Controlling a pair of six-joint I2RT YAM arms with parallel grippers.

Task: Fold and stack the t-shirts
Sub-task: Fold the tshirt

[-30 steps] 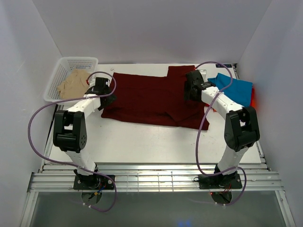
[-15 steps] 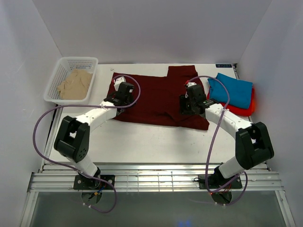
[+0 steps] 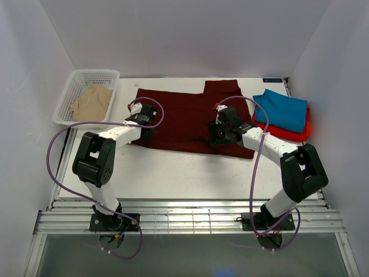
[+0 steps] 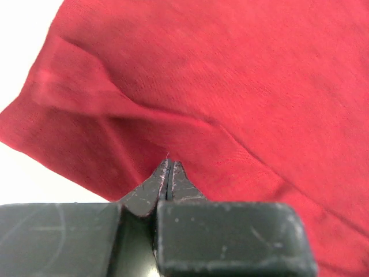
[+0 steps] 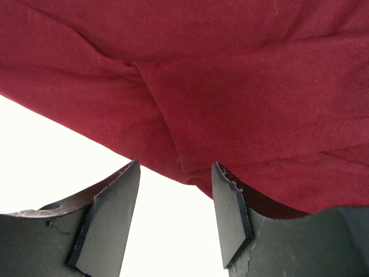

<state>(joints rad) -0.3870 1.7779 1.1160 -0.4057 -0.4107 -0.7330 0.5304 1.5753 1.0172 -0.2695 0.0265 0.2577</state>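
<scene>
Table (image 3: 173, 167): basket (image 3: 95, 72), maroon t-shirt (image 3: 184, 115), apparent stack (image 3: 282, 112).

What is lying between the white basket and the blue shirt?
Between the basket and the blue shirt lies the dark maroon shirt, spread on the table; the top view shows it.

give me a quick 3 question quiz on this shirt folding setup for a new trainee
1. True or false: the right gripper has its jaws shut.
2. Where is the beige t-shirt? A) in the white basket; B) on the floor; C) hung on the back wall.
3. Fill in: the teal-blue t-shirt lies on top of the ___ t-shirt.

Key
1. False: the jaws stand open at the near edge of the maroon t-shirt.
2. A
3. red-orange
</scene>
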